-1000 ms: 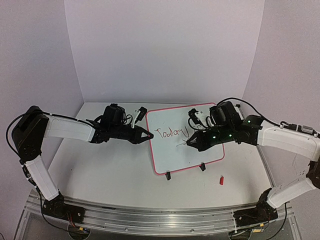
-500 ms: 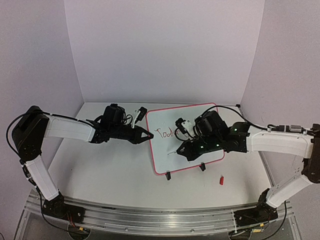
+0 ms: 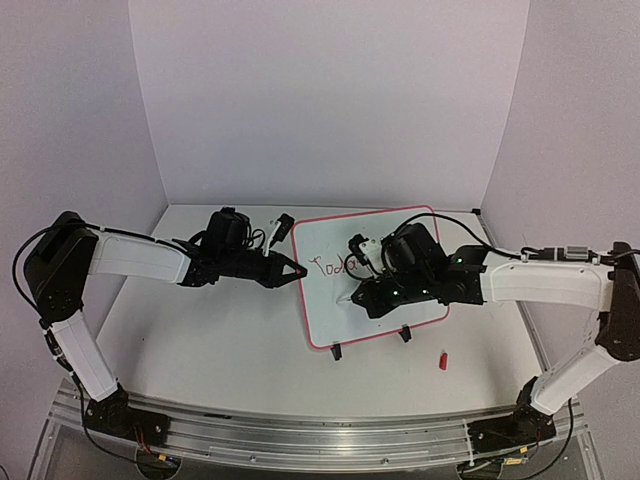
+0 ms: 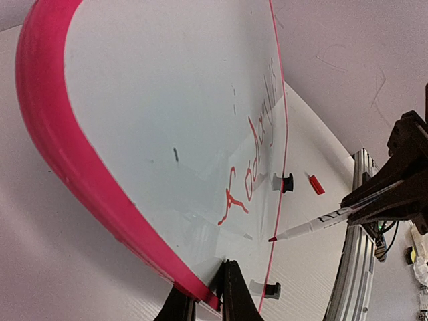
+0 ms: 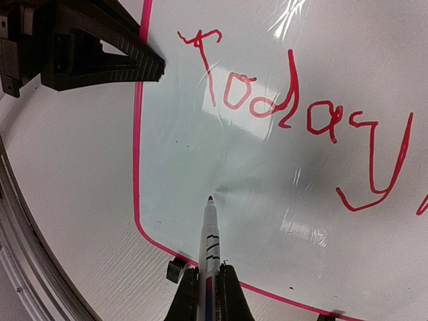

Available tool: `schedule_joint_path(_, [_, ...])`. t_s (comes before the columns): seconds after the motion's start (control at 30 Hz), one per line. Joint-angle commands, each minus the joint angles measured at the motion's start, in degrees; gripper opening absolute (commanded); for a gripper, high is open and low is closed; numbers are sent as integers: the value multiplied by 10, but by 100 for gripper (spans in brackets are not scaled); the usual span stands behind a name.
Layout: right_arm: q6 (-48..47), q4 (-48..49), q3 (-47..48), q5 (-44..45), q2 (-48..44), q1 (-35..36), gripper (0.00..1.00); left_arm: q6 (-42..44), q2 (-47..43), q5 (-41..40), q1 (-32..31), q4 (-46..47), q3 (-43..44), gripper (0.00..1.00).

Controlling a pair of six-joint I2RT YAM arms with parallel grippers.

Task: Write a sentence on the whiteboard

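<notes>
Red cap (image 3: 442, 360) lies on table (image 3: 220, 340) near whiteboard (image 3: 335, 300).

Overhead view — wrist close-ups (shared whiteboard (image 3: 326, 308))

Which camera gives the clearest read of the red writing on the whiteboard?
The right wrist view: the sentence, "Today", faces the lens, large and legible. The left wrist view shows it steeply foreshortened on the whiteboard. The top view shows it small, its end hidden by the right arm.
</notes>
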Motion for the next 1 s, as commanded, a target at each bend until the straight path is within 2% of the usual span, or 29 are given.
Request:
schedule_joint_path(0.0, [2,15,29,24,17,1,0,88,45,-175,14,-95,-18,0])
schedule_joint_path(0.2, [-6,16,39,38,30,0,0,90,45,-173,14,-95,-17,0])
schedule_joint_path(0.43, [-11,11,44,8,42,1,0,94,45,-178,14,-99,-11,0])
schedule_joint_path(0.73, [-18,-65,42,-12,51,1,0,94,42,-185,14,-105,-7,0])
schedule_joint_path(0.97, [-5,-79,36,-42,52,1,0,93,40,-192,14,-107,-8,0])
